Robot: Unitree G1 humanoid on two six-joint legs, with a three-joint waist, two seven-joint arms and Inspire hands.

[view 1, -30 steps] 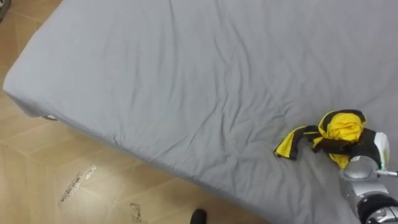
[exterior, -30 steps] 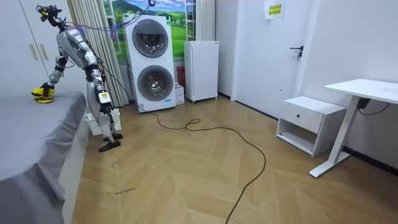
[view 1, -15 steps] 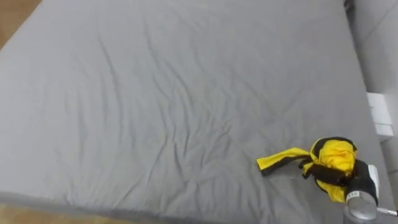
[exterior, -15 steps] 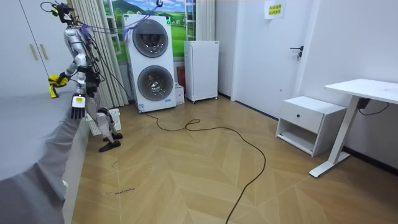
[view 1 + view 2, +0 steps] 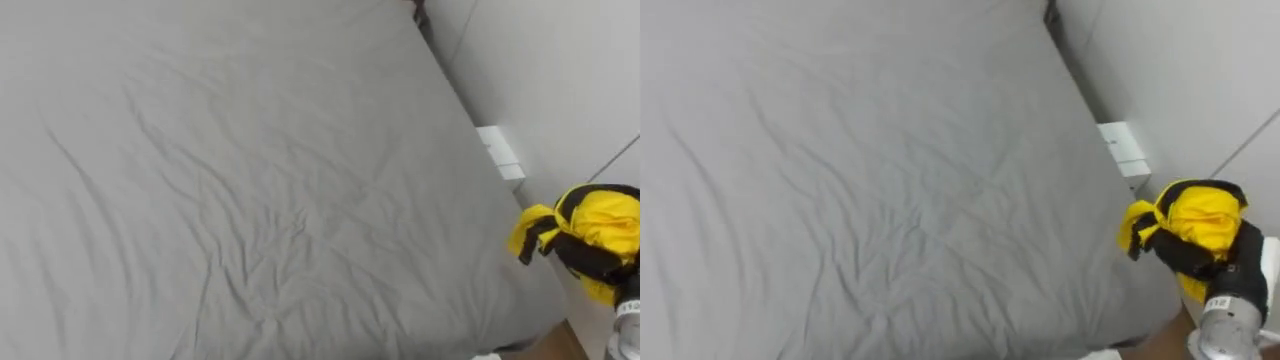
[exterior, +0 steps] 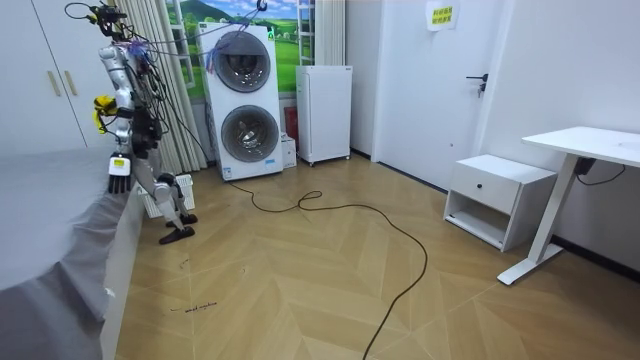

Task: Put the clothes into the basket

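Note:
A bunched yellow and black garment (image 5: 1193,228) hangs in the air past the bed's right edge, in front of the white wall. My right hand (image 5: 1243,276) is shut on it, dark fingers curled across the yellow cloth. In the room view I stand upright at the corner of the grey bed (image 6: 50,210), holding the garment (image 6: 100,103) up near chest height. My left hand (image 6: 118,177) hangs at my side over the bed's edge with relaxed fingers. The grey sheet (image 5: 250,180) is wrinkled and bare.
A white box-like thing (image 5: 497,152) sits between the bed's edge and the wall. Behind me are curtains (image 6: 150,60), a stacked washer and dryer (image 6: 240,100) and a white cabinet (image 6: 323,100). A cable (image 6: 400,250) snakes over the wooden floor; a nightstand (image 6: 497,200) and a desk (image 6: 590,145) stand at the room view's right.
My right hand has lifted the garment off the bed and carried it up beside the wall. I have straightened from leaning over the bed, and the eye views have swung right.

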